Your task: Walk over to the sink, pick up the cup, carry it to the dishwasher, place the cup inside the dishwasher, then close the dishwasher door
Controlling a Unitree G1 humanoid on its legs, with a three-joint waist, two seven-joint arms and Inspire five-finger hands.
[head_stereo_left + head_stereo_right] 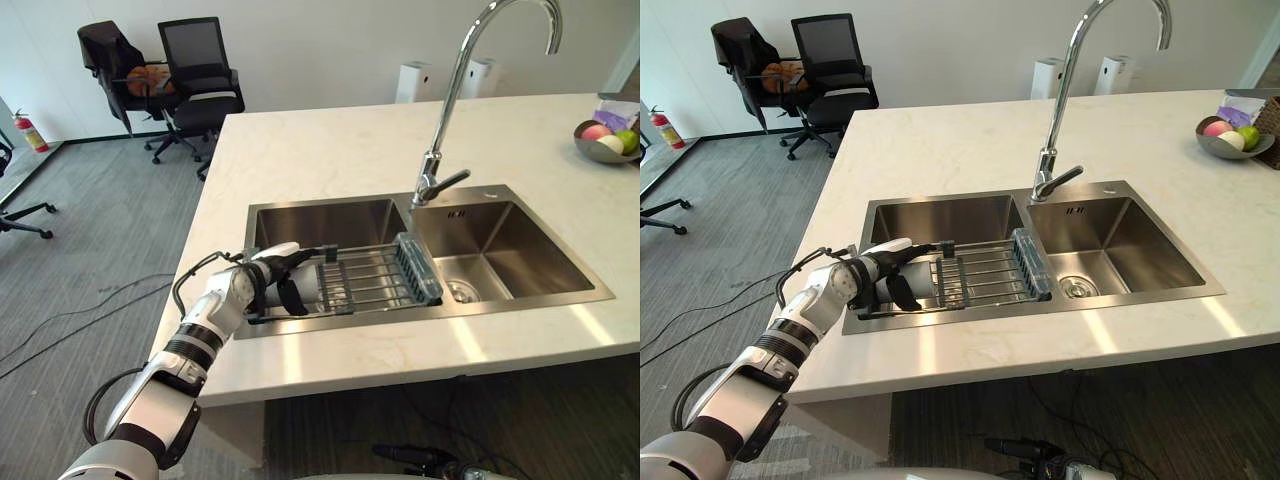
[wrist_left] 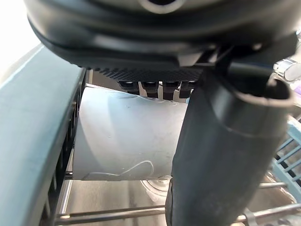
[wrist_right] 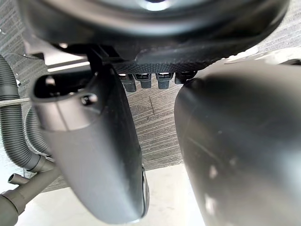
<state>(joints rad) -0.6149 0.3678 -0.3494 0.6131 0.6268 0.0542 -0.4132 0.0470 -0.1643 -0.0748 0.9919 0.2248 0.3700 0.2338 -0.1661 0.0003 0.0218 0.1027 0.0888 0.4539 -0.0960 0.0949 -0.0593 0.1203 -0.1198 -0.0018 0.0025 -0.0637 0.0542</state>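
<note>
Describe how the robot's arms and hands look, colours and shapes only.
The left arm is silver-grey, built of rounded segments joined by black ribbed bands. The left robot hand is dark, with one white cover. The right robot hand is dark, with a thick rounded thumb.

a double sink point(image 1: 430, 313) is set into the counter point(image 1: 330, 150), with the faucet point(image 1: 450, 110) mounted behind the divider between its two basins. a rack point(image 1: 372, 280) is laid across the front of the left basin point(image 1: 320, 222), and the right basin point(image 1: 510, 250) lies beside it. the cup point(image 2: 127, 136) lies on its side at the rack's left end, with the left hand point(image 1: 275, 275) open round it. a bowl point(image 1: 592, 150) is placed at the counter's far right. two chairs point(image 1: 195, 70) are seen on the floor point(image 1: 90, 250) behind the counter's left corner.
</note>
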